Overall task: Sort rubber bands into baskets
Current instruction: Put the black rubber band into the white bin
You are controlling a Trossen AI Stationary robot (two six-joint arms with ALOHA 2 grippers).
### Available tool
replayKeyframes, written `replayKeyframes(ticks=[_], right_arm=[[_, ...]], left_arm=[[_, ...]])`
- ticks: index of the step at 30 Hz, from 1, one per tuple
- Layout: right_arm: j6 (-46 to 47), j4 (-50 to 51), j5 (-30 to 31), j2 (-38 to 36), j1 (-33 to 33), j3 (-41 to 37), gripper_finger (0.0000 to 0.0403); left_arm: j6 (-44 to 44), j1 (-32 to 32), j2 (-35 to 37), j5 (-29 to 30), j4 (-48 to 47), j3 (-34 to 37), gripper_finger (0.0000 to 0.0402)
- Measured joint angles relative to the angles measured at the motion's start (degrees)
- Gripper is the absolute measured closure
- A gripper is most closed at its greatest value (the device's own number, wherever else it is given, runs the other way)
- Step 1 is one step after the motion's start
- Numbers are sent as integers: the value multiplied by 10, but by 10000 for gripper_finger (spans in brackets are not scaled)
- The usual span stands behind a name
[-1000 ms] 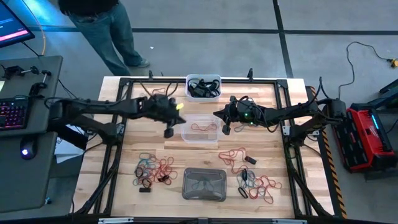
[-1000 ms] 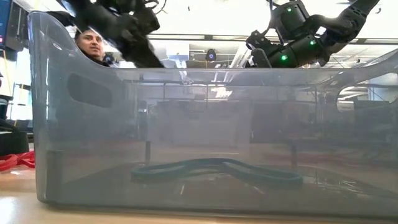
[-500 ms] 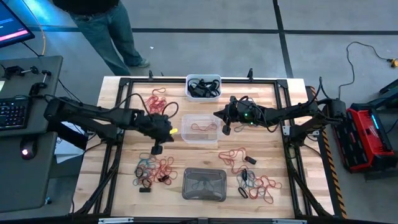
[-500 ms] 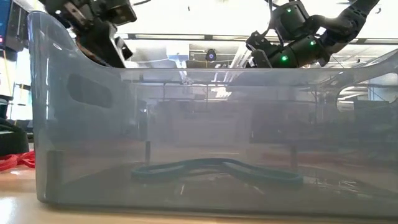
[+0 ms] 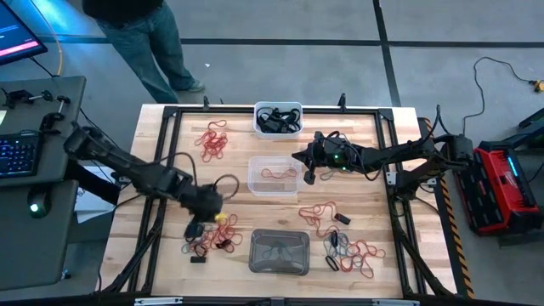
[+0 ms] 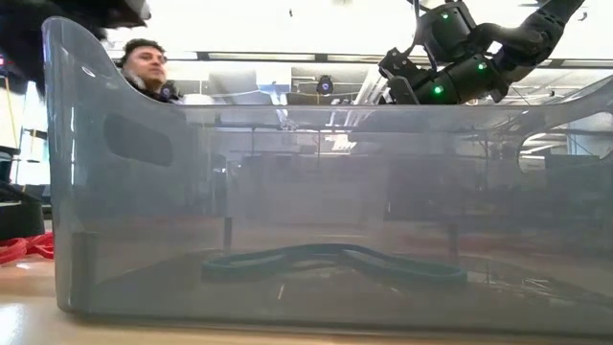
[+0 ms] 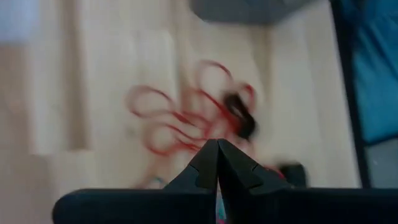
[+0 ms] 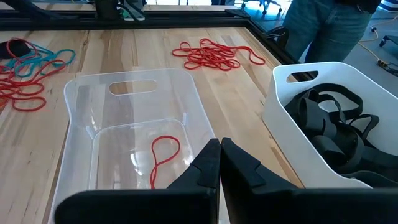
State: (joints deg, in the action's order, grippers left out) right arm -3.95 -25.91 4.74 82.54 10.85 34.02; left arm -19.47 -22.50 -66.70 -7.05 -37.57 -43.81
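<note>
**Left claw clenched over the mixed pile**

On my wooden table, the left gripper hangs clenched and empty above a tangle of red bands (black ones mixed in). The right gripper, pinched shut, waits beside the clear basket, which holds one red band. Black bands fill the white basket.
</note>
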Motion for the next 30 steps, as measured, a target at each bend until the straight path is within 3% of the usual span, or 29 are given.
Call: replayKeyframes(ticks=[16,30], right_arm=[[0,0,0,0,0,0,402],[0,0,0,0,0,0,402]], left_arm=[[-183,-191,-30,-17,-28,0,392],[-223,-226,-151,34,-93,0,401]])
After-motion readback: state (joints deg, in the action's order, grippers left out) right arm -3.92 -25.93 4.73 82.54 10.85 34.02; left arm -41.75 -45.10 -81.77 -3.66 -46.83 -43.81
